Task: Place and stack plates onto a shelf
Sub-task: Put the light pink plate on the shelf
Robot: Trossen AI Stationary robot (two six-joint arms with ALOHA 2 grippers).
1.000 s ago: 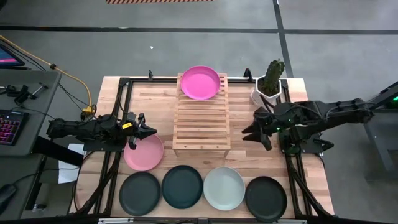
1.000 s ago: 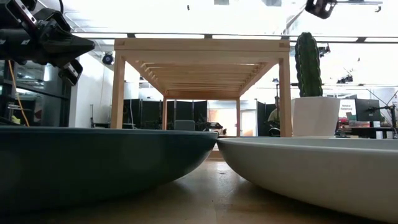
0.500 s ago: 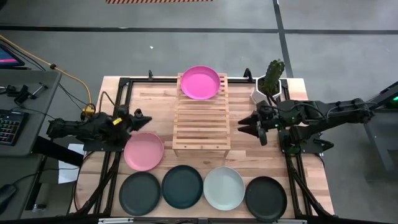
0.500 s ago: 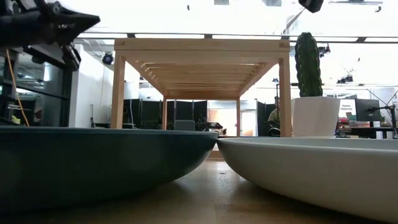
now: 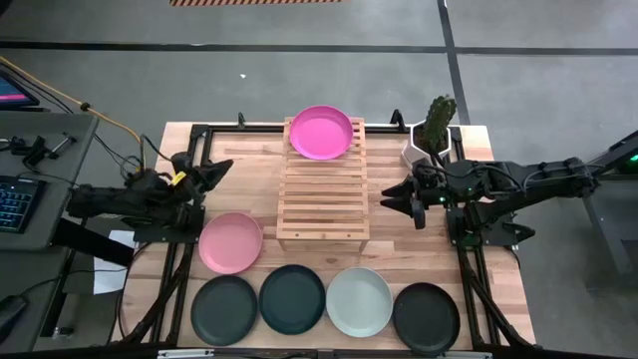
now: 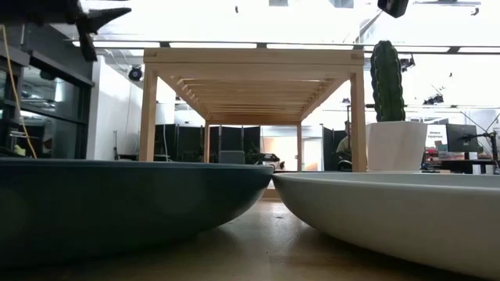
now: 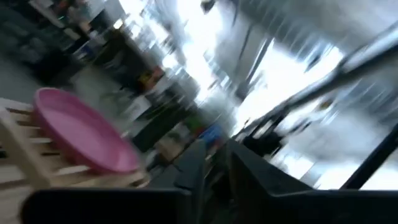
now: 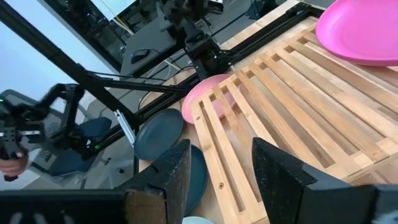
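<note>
The pale pink plate (image 5: pixel 230 242) lies flat on the table just off the shelf's (image 5: pixel 322 204) near left corner, and the left gripper (image 5: pixel 212 172) hangs above and beyond it, so the plate sits at about 6 o'clock from those fingertips, close by. That makes the left arm the nearer one; the right gripper (image 5: pixel 391 197), fingers apart at the shelf's right edge, has the plate at 8 o'clock across the whole rack. The left gripper's fingers are slightly apart. The shelf's long axis runs 12 to 6, with a bright pink plate (image 5: pixel 320 132) on its 12 o'clock end and its near half bare. The pale pink plate is round, shallow, rimmed and matte. Three dark plates and a mint-white plate (image 5: pixel 359 300) line the near table edge.
</note>
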